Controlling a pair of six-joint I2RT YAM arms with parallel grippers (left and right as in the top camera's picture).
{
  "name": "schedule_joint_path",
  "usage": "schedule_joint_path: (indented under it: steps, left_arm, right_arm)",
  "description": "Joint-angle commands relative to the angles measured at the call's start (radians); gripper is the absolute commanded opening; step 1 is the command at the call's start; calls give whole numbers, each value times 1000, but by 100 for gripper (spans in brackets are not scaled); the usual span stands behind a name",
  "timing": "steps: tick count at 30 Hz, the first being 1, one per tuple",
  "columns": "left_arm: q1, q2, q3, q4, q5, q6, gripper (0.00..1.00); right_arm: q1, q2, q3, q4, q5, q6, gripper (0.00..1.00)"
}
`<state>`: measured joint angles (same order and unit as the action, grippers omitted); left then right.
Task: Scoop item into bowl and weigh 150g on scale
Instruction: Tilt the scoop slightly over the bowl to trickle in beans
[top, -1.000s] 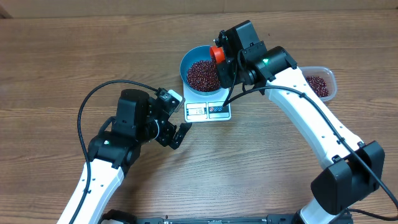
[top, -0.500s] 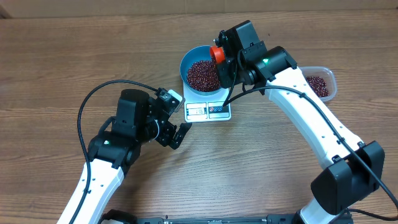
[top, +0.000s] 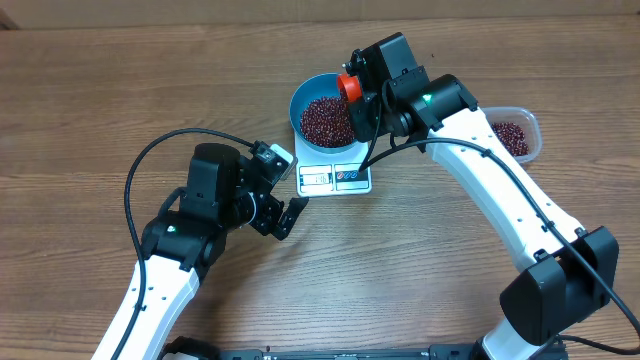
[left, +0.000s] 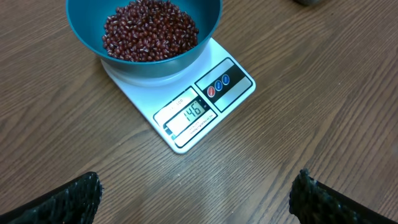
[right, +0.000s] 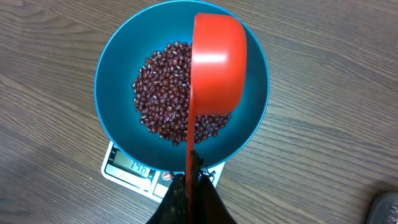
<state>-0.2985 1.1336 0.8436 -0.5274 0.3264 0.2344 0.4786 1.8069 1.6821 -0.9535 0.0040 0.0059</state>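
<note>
The right gripper (right: 191, 186) had its dark fingers clenched on the thin handle of an orange-red plastic scoop (right: 217, 68). The scoop's smooth rounded cup hung tipped over the bowl (right: 118, 134), with its outer shell toward the wrist camera. The left gripper (left: 196, 208) stood released and grasped nothing. Its two rough black fingertips (left: 68, 199) were spread wide at the bottom corners of its own view, high over the table (left: 323, 93) just in front of the scale (left: 140, 87).

Across the last second nothing had moved: both arms, the scoop and the bowl looked exactly alike in the overhead views. That stillness probably meant the pouring had paused so the reading could settle. The display (left: 186, 114) showed 146 (a little short of the target), so a small top-up seemed needed.

The beans (right: 163, 93), tiny glossy maroon ovals, lay in a loose heap in the deep, round, bright blue bowl, which sat on the flat white square scale. More beans waited in a clear rounded plastic container (top: 515, 135) beside the right arm. The table was brown woodgrain.
</note>
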Motion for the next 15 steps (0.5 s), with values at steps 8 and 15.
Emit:
schedule_joint_path:
  steps: [8, 15]
  left_arm:
    - [5, 5, -4, 1, 7, -14, 100]
    - [5, 5, -4, 1, 7, -14, 99]
  right_arm:
    - [5, 0, 35, 6, 6, -67, 4]
    - [5, 0, 35, 6, 6, -86, 4]
